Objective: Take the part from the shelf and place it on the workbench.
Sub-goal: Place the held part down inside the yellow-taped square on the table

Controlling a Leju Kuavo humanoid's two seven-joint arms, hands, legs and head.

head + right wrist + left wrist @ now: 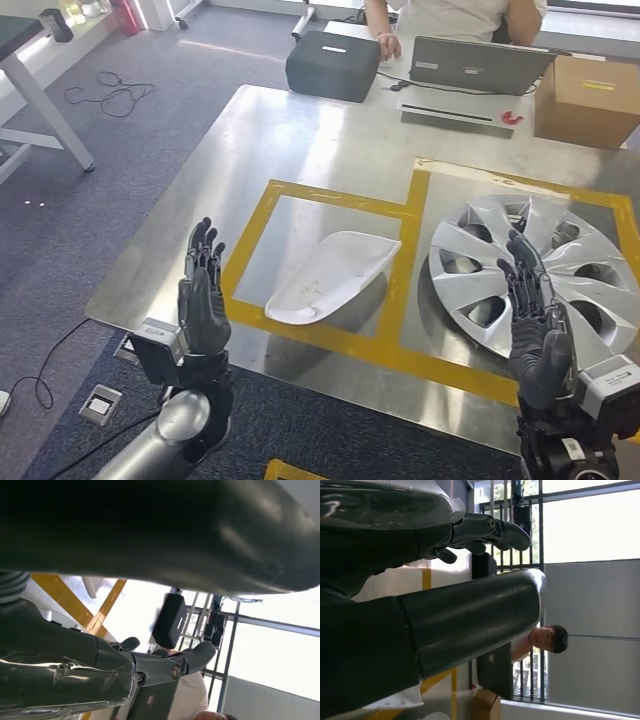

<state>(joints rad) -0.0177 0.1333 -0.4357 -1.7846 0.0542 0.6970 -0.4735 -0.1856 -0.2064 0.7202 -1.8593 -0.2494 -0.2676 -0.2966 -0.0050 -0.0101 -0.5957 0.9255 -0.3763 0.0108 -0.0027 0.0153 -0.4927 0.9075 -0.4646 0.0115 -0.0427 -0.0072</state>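
Both my hands are empty, fingers apart: left hand [202,300] lower left; right hand [534,320] lower right, over the hubcap [540,265]; shell [332,275] lies between, nearer my left.

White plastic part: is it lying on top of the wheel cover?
No, the white plastic part lies beside the wheel cover, yellow tape between them.

Grey carpet floor [113,200], bright windows [591,525]

laptop [475,62], cardboard box [587,100], black case [332,64]
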